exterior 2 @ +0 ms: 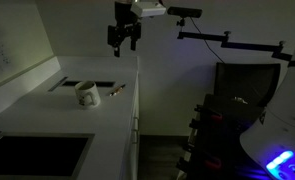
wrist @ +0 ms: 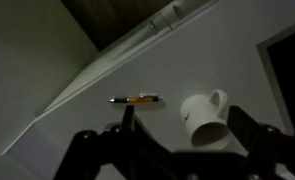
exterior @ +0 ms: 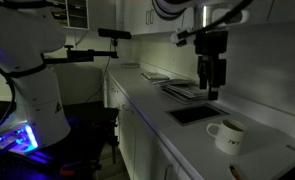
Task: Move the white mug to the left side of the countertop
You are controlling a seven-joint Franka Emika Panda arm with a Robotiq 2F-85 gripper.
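Nothing done yet, I'd say: the white mug [exterior 2: 85, 94] stands upright on the table [exterior 2: 112, 130], roughly midway btw wall edge and front edge, w/ a pen [exterior 2: 117, 92] just beside it. My pincer [exterior: 211, 90] hangs well above, open and empty (wrist view shows the fingers spread). Left: 3 steps, descend, grip, carry.

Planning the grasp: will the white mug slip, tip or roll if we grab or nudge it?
Probably rigid and breakable: the white mug looks like glazed ceramic, so avoid knocks. Its smooth round wall may slip when gripped. Standing upright on the flat countertop, it should slide rather than tip if pushed low.
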